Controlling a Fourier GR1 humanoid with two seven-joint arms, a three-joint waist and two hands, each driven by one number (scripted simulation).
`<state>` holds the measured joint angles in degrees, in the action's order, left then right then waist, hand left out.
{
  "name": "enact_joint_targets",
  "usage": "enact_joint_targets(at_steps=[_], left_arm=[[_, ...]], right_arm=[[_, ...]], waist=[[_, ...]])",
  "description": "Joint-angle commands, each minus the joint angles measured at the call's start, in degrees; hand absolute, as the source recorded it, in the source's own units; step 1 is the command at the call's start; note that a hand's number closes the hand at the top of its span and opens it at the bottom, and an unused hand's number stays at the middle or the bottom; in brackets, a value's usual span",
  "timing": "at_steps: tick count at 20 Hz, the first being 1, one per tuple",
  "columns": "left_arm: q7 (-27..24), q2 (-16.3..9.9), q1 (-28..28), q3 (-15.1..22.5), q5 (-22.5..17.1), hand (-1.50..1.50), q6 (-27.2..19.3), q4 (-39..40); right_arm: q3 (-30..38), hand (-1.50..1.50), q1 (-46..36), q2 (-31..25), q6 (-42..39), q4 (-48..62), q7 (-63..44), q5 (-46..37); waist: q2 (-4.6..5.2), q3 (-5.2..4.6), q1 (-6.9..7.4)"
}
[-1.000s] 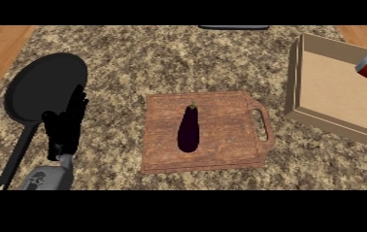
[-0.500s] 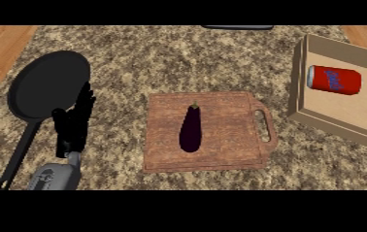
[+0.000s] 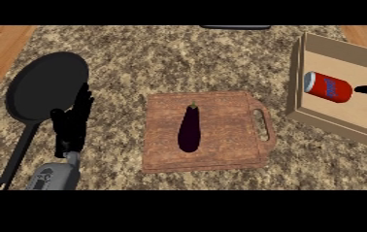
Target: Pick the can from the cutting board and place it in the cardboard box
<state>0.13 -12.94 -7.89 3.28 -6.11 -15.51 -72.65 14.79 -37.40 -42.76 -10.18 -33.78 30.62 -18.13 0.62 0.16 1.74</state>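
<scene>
The can (image 3: 328,86), red with a blue label, lies on its side inside the cardboard box (image 3: 313,114) at the far right of the tabletop (image 3: 179,56); it is no longer on the cutting board (image 3: 229,143). On that evidence the placement appears complete or nearly so. A small dark shape at the right edge, just beside the can, may be a fingertip of the right hand, but too little shows to tell its state. The left hand (image 3: 72,124) rests at the near left, fingers straight and released, holding nothing, beside a black frying pan (image 3: 46,85). An eggplant (image 3: 189,128) lies lengthwise on the board, well apart from the box. Risks from here: the can, lying on its round side, could roll within the box if nudged as the right arm leaves; contact with the box wall could shift the box toward the tabletop edge. The eggplant and pan need no handling.
</scene>
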Motion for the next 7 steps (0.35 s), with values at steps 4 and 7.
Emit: enact_joint_targets(at_steps=[4,7], left_arm=[[1.71,-0.66,0.22,-0.19,-0.32,0.00,0.92,-1.74],[-0.13,-1.86,1.17,-1.94,-0.98,0.00,2.07,-0.28]], right_arm=[[10.16,-1.50,-3.00,-4.06,-14.18,10.13,4.89,11.50],[13.21,-1.50,-3.15,-9.98,-18.81,14.50,4.36,13.47]], waist=[[-0.08,0.09,-0.14],[-0.02,0.01,-0.43]])
